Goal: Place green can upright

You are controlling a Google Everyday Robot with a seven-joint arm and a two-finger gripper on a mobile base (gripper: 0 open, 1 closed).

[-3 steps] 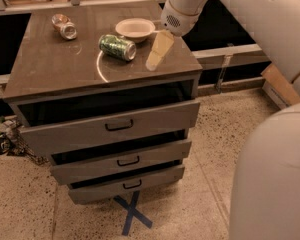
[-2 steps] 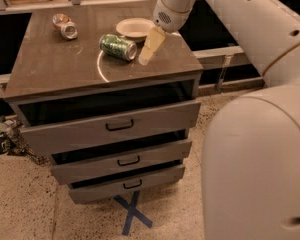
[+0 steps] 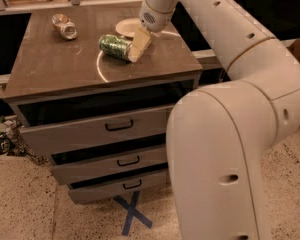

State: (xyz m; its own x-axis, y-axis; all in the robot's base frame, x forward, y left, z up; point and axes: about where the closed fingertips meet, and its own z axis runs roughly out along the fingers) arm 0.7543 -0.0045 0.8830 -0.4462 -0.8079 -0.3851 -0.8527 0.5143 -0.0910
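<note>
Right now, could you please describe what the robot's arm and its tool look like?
The arm is a smooth off-white shell of thick rounded segments, dotted with small dark holes, with a thin tan seam at one joint. No cables show. The tool, a pale cream wedge below a round perforated patch, is by one end of the mottled green-and-white can on the brown tabletop.

We see the bench (image 3: 50,76) carrying the green can (image 3: 114,46) on its side, the gripper (image 3: 136,53) at its right end, a brownish can (image 3: 64,27) far left and a plate (image 3: 126,27) behind.
</note>
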